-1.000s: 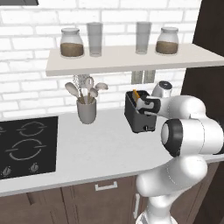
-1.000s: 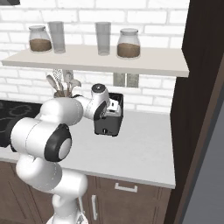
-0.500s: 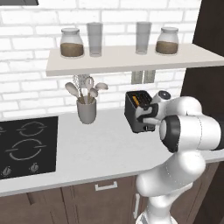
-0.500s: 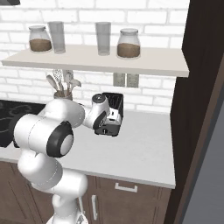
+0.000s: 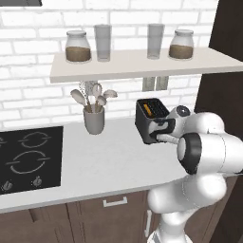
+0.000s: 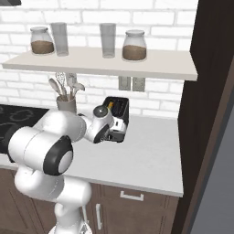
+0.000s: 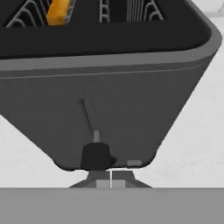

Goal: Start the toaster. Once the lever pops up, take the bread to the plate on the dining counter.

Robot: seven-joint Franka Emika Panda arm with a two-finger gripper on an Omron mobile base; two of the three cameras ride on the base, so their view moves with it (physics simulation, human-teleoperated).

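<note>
We log the toaster [image 5: 151, 119], dark grey, upright on the white desk [image 5: 104, 161], near the brick wall and below the shelf [image 5: 137, 64]. The bread [image 7: 59, 9] sits low in one slot, its orange-yellow top edge showing between the wire guides; in the left base view it is a thin strip [image 5: 148, 109] in the slot nearer the utensil pot.

We log the gripper [image 7: 110, 178] at the toaster's narrow face, jaws shut with the two tips pressed together, holding nothing. In the hand view the tips stand just under the black lever knob [image 7: 95, 156], which is at the lower end of its slot; whether they touch it we cannot tell. In the right base view the gripper [image 6: 117, 131] meets the toaster [image 6: 118, 112] low on its front.

Other items: utensil pot [image 5: 94, 118], hob [image 5: 28, 156], two jars and two glasses on the shelf.
</note>
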